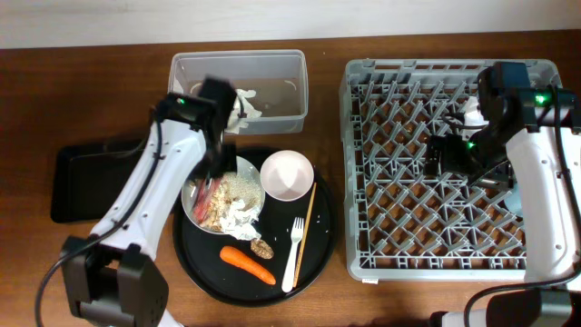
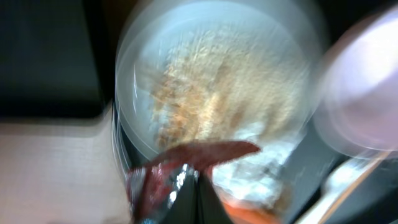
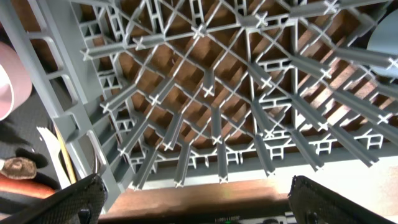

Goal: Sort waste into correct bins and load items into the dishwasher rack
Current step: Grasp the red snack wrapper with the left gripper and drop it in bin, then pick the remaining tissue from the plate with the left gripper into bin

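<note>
Two grippers, one loaded, one bare.
Left gripper [image 2: 189,190] pinches the red snack wrapper [image 2: 199,154] just above the rice-covered pale green plate [image 2: 130,93]; right gripper [image 3: 199,199] hangs with fingers spread wide over the dishwasher rack [image 3: 205,81].

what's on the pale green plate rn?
Beige rice and a crumpled white tissue lie on the pale green plate. The left arm covers its upper-left rim, so anything there is hidden.
</note>
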You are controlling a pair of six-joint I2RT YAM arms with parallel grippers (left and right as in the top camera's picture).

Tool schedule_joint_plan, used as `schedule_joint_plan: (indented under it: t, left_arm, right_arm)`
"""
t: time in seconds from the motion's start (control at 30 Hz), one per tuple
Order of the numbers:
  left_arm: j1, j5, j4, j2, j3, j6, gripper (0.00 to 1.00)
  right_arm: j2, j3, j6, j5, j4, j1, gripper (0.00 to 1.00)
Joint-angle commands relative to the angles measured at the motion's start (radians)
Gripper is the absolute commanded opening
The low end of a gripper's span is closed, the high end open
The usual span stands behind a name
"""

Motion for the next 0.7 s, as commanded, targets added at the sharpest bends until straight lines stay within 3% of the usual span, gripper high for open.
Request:
schedule_joint_plan:
  t: [0.0,0.07,0.23,0.27,0.3,0.33,0.37,0.47,0.6,0.67]
  left_arm:
    - [0.003,-0.02,0.288,-0.027,0.102,0.076,0.01]
    - [0.003,-0.034,0.523,0.004,0.101,0.076,0.0]
    - [0.003,-0.049,0.724,0.118,0.101,0.076,0.08]
    - [0.003,-0.048,0.742,0.137,0.101,0.076,0.25]
    - [0.002,-0.048,0.743,0.141,0.101,0.076,0.53]
    - [0.003,-0.048,0.743,0.14,0.102,0.077,0.74]
    - [0.002,-0.048,0.735,0.135,0.102,0.077,0.84]
    - [0.002,-0.02,0.621,0.058,0.104,0.076,0.86]
    - [0.002,0.024,0.119,-0.017,0.096,0.072,0.83]
    - [0.002,0.074,0.014,-0.016,0.006,0.058,0.83]
  right_arm:
    - [-0.02,0.008,-0.005,0.005,-0.004,-0.006,0.98]
    - [-0.02,0.008,-0.005,0.005,-0.004,-0.006,0.98]
    - [-0.02,0.008,-0.014,0.005,-0.004,-0.006,0.98]
    - [-0.02,0.008,-0.021,0.005,-0.005,-0.006,0.98]
    - [-0.02,0.008,-0.021,0.005,-0.007,-0.006,0.98]
    - [-0.02,0.008,-0.021,0.005,-0.007,-0.006,0.98]
    - [-0.02,0.008,-0.021,0.005,-0.007,-0.006,0.98]
    - [-0.02,0.008,-0.024,0.005,-0.009,-0.006,0.98]
    - [-0.02,0.008,-0.024,0.005,-0.008,-0.006,0.98]
    - [-0.02,0.008,-0.024,0.005,-0.01,-0.006,0.99]
